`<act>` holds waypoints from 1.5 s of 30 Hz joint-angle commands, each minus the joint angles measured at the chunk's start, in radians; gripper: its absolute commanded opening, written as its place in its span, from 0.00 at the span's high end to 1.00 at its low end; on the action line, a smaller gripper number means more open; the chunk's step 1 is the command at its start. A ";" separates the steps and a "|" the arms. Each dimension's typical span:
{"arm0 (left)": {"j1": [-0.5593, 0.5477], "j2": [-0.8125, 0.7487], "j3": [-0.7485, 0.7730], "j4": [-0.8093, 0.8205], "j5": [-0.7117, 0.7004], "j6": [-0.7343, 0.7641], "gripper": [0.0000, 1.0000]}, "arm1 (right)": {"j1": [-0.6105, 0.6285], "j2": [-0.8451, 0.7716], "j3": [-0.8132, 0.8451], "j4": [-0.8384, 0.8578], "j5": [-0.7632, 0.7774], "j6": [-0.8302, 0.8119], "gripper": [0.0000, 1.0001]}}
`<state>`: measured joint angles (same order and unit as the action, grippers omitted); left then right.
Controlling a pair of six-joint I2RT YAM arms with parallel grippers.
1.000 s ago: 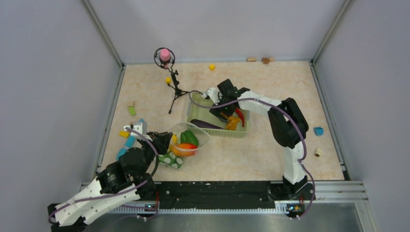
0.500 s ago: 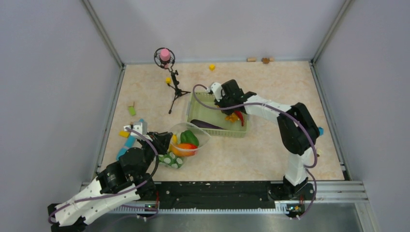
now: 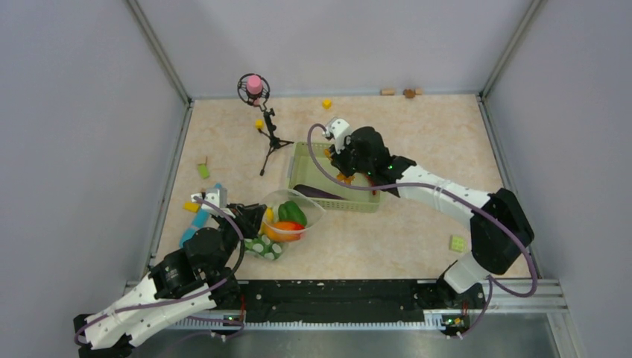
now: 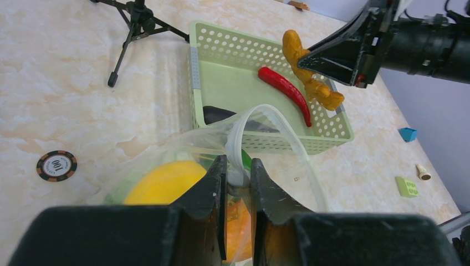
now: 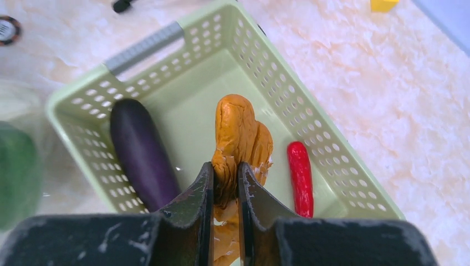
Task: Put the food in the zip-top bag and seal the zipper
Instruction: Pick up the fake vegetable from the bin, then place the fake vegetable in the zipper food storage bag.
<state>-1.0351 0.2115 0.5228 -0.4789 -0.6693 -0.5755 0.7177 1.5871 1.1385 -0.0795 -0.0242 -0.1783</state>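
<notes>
The clear zip-top bag [image 3: 277,216] lies at the near left with its mouth held up. My left gripper [image 4: 238,173] is shut on the bag's whitish zipper strip [image 4: 277,119]. Inside the bag are a yellow lemon [image 4: 161,183], a green pepper [image 3: 292,212] and an orange piece [image 3: 283,230]. My right gripper [image 5: 225,177] is shut on a crinkled orange food piece [image 5: 241,130] and holds it over the green basket [image 5: 144,47]. A dark purple eggplant [image 5: 138,152] and a red chili [image 5: 300,174] lie on the basket floor.
A small black tripod [image 3: 267,138] with a pink ball on top stands behind the basket's left end. A poker chip [image 4: 56,165] lies left of the bag. Small blocks are scattered: yellow [image 3: 326,104], green [image 3: 457,243], blue [image 4: 408,133].
My right gripper has shut on the orange piece in the basket, and the right arm's elbow has swung out to the right and nearer. The left gripper and bag have not moved.
</notes>
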 commanded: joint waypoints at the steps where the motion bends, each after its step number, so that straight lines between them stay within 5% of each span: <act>1: 0.002 -0.013 -0.001 0.051 0.014 -0.009 1.00 | 0.023 -0.138 -0.042 0.148 -0.072 0.074 1.00; 8: 0.003 -0.017 -0.001 0.055 0.028 -0.009 1.00 | 0.051 -0.288 -0.160 0.337 -0.576 0.153 1.00; 18: 0.002 -0.011 0.003 0.066 0.070 0.001 1.00 | 0.225 -0.276 -0.137 0.323 -0.809 0.008 0.98; 28: 0.002 -0.022 0.013 0.081 0.178 0.017 1.00 | 0.248 -0.135 -0.082 0.211 -0.824 -0.137 0.98; 45: 0.002 -0.026 0.018 0.123 0.312 0.058 1.00 | 0.341 0.054 -0.031 0.142 -0.281 -0.146 0.96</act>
<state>-1.0348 0.2047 0.5213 -0.4641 -0.4095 -0.5339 1.0222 1.6028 1.0512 0.1032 -0.4564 -0.2974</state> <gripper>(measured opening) 0.180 0.128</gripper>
